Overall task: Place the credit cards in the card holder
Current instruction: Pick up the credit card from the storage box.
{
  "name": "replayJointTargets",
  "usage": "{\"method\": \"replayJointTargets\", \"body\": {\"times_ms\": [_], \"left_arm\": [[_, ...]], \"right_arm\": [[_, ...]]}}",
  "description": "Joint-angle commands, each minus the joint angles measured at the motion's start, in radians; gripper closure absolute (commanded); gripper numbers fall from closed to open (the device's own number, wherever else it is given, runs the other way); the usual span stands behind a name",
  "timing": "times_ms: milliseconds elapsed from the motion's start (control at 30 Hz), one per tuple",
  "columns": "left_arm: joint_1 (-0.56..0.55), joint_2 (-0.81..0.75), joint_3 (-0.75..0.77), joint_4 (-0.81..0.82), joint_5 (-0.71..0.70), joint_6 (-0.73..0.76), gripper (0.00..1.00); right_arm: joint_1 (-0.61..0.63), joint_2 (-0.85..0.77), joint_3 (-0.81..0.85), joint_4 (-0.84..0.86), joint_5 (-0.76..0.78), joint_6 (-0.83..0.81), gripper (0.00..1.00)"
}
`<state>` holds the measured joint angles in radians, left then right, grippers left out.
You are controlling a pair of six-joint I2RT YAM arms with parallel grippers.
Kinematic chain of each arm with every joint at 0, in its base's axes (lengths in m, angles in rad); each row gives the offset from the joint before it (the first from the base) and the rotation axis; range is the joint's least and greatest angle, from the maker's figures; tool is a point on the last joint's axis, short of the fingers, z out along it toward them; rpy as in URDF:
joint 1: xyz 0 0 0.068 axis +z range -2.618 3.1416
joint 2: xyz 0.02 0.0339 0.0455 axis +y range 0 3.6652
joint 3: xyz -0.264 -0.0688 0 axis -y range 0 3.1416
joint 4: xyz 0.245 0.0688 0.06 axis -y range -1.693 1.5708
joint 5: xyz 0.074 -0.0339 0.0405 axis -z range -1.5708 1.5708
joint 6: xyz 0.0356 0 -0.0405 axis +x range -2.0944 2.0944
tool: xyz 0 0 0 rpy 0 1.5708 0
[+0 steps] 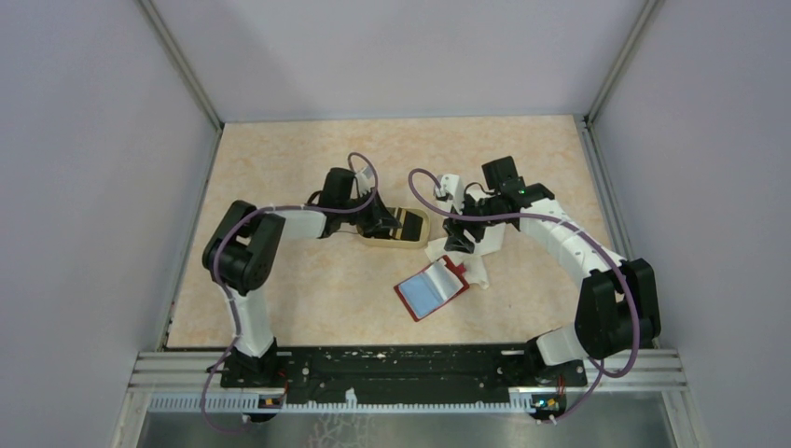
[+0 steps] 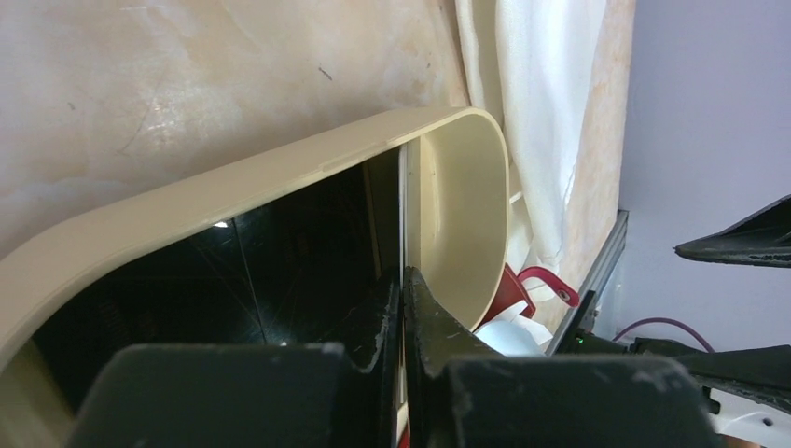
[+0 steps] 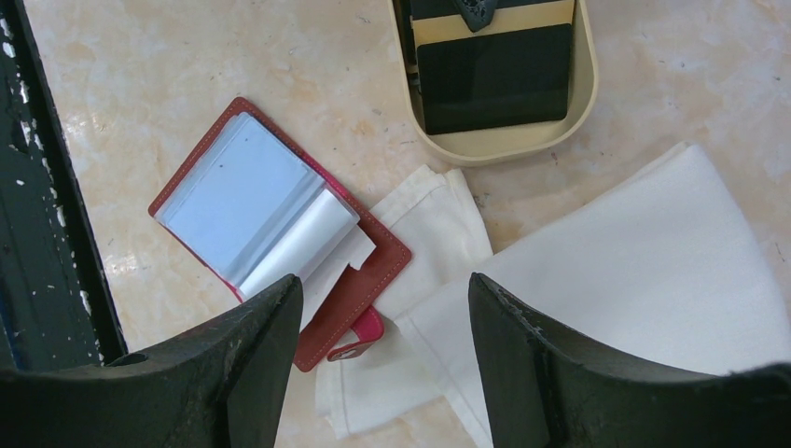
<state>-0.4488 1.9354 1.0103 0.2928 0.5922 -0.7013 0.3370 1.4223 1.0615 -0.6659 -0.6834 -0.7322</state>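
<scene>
Pinching one of the credit cards [image 3: 494, 79] in the tan tray [image 3: 504, 147], the left gripper [image 2: 403, 285] is nearly shut. Barely begun, it seems: the card holder [image 3: 270, 224] lies open beside the tray, under the empty, wide-open right gripper [image 3: 382, 285].

I'm looking over the credit cards [image 3: 492, 89] and the red card holder [image 3: 359, 280] and finding no readable lettering, numbers or logos.

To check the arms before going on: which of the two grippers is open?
The right gripper, fingers wide apart above the white cloth and the card holder; the left gripper is pinched shut inside the tan tray.
</scene>
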Motion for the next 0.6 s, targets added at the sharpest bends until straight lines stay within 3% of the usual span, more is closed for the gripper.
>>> {"method": "replayJointTargets", "body": {"times_ms": [0, 200, 400, 567], "left_arm": [[0.006, -0.072, -0.011, -0.05, -0.06, 0.065, 0.95], [0.006, -0.159, -0.044, -0.078, -0.151, 0.152, 0.96], [0.006, -0.265, -0.117, -0.04, -0.156, 0.229, 0.99], [-0.002, -0.47, -0.316, 0.231, -0.075, 0.223, 1.0]], "right_arm": [[-0.006, -0.042, 0.013, 0.014, -0.03, -0.009, 0.35], [-0.005, -0.039, 0.012, 0.014, -0.05, -0.007, 0.35], [-0.005, -0.039, 0.007, 0.018, -0.088, -0.009, 0.35], [-0.005, -0.048, -0.03, 0.049, -0.215, -0.022, 0.35]]}}
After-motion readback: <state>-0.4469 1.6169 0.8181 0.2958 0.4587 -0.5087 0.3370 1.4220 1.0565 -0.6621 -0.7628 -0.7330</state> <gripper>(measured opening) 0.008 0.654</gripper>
